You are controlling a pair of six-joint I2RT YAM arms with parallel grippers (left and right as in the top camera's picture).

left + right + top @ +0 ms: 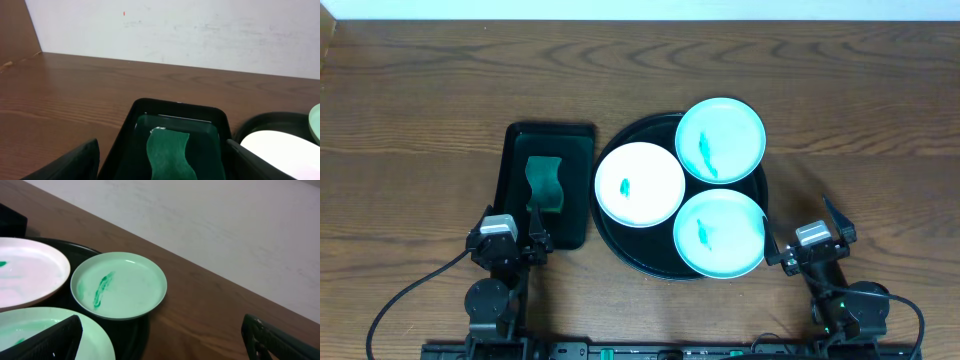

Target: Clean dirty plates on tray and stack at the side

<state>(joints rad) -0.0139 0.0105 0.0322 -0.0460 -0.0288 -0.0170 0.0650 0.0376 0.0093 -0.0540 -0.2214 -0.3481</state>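
Three plates lie on the round black tray (620, 245): a white plate (640, 184) at the left, a mint-green plate (720, 139) at the back and another mint-green plate (719, 234) at the front. Each has a teal smear in the middle. My left gripper (510, 238) is open and empty at the near end of the rectangular dark green tray (515, 160). My right gripper (810, 238) is open and empty just right of the front mint plate. In the right wrist view the back mint plate (119, 292) and the white plate (27, 277) show.
A green wavy sponge (546, 183) lies in the rectangular tray; it also shows in the left wrist view (167, 155). Bare brown wooden table (440, 90) lies around both trays. A pale wall (200, 30) stands behind the table.
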